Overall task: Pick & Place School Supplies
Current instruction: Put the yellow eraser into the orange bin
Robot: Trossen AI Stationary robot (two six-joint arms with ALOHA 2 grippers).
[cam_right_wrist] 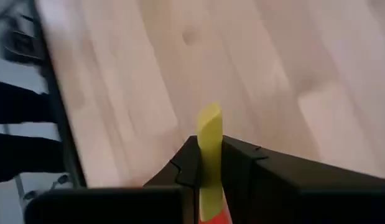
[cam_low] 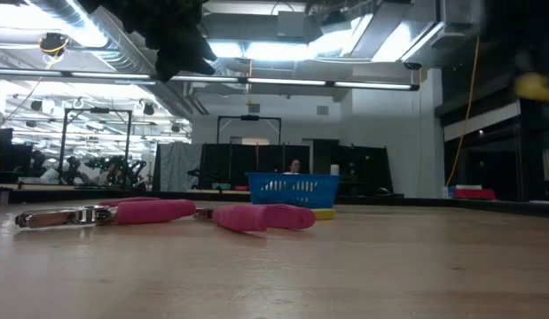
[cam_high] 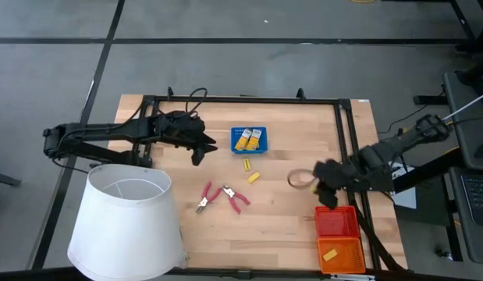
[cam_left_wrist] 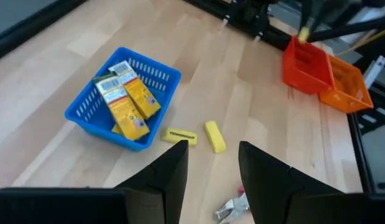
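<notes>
pinched in the right pincer (cam_right_wrist: 209, 163), 1 yellow block (cam_right_wrist: 208, 140) stands upright, with the red tray (cam_high: 335, 221) just toward 6 o'clock. left pincer (cam_left_wrist: 212, 169) open, 2 blocks (cam_left_wrist: 214, 136) ahead on the counter (cam_high: 288, 234).

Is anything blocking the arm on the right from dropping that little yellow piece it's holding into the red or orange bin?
Nothing visible does. The right gripper pinches a yellow block above bare table, right beside the red tray and orange tray. The tape roll lies on its other side.
</notes>
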